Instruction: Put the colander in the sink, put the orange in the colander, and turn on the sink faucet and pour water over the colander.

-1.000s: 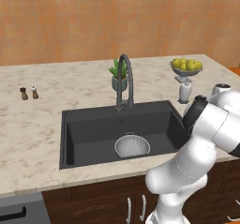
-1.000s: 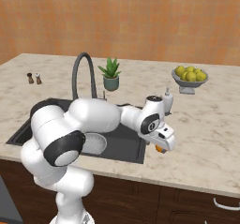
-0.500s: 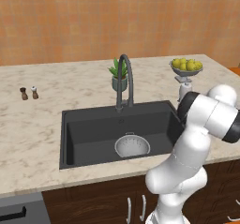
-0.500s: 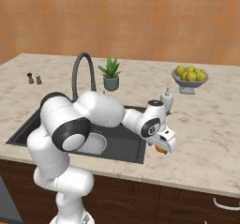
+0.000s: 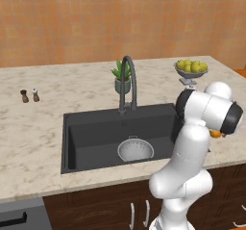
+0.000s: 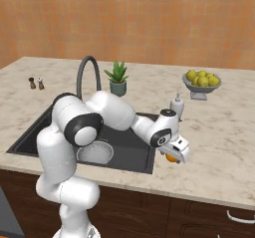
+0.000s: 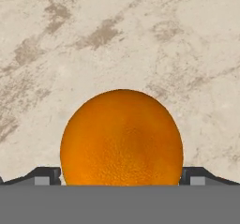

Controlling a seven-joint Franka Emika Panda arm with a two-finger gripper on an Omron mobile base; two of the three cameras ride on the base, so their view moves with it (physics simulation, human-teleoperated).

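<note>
The colander (image 5: 135,149) sits on the floor of the black sink (image 5: 96,128), below the dark gooseneck sink faucet (image 5: 127,80). The orange (image 7: 122,138) lies on the marble counter to the right of the sink. My gripper (image 7: 121,176) is open and low over it, one fingertip (image 7: 47,175) on each side of the fruit. In the right base view the gripper (image 6: 174,155) points down at the orange (image 6: 172,158), just past the sink's right rim (image 6: 142,168). In the left base view the arm hides part of the orange (image 5: 215,134).
A footed bowl of yellow-green fruit (image 6: 201,80) stands at the back right. A potted plant (image 6: 118,77) is behind the faucet (image 6: 87,72). A soap bottle (image 6: 176,105) stands just behind the gripper. Two small shakers (image 5: 30,95) sit far left.
The arm's elbow has swung round and the hand has sunk a little lower over the orange. The jaws have stayed open and the orange has not moved.
</note>
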